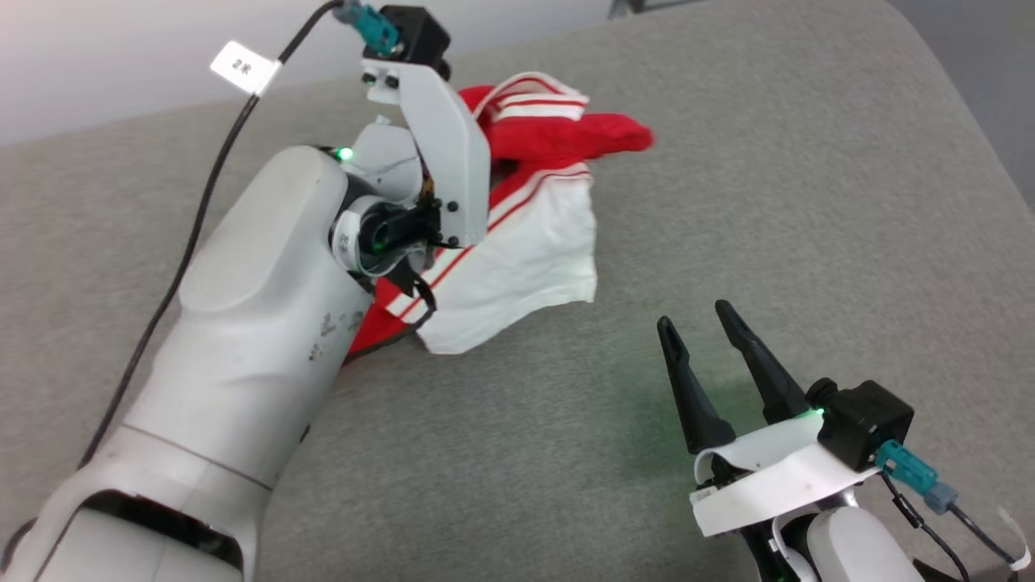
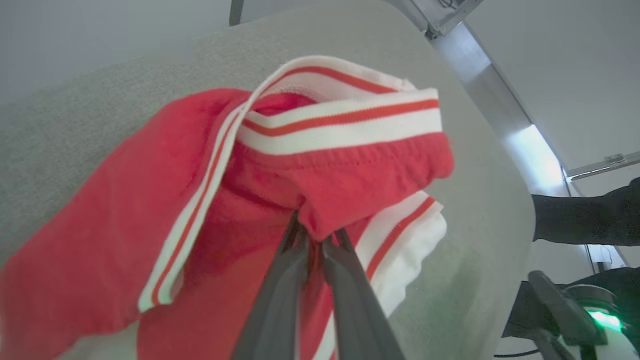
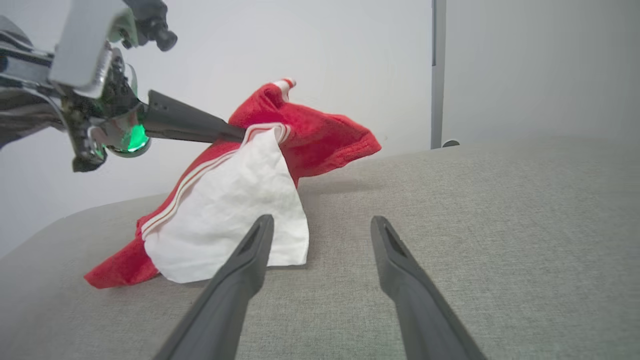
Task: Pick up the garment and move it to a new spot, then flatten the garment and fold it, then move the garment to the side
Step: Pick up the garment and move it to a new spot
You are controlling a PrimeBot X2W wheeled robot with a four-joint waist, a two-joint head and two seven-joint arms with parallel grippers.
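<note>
Over the far left of the grey surface [image 1: 768,202], left gripper [image 2: 316,234] pinches the garment [image 1: 525,259]

Left arm [image 1: 267,323] reaches far and left across the padded surface, wrist bent, and its gripper's fingers are pressed together on a fold of red cloth. The garment hangs bunched from that pinch, its lower red edge and a white sleeve resting on the surface. Near right, the right gripper [image 1: 694,314] hovers low with its fingers spread, holding nothing, apart from the cloth. Pale walls [image 3: 325,50] stand behind. Left wrist view gives the white-red striped trim [image 2: 340,120] up close and a metal frame bar [image 2: 480,75] past the surface's far edge; right wrist view shows the cloth lifted into a peak
</note>
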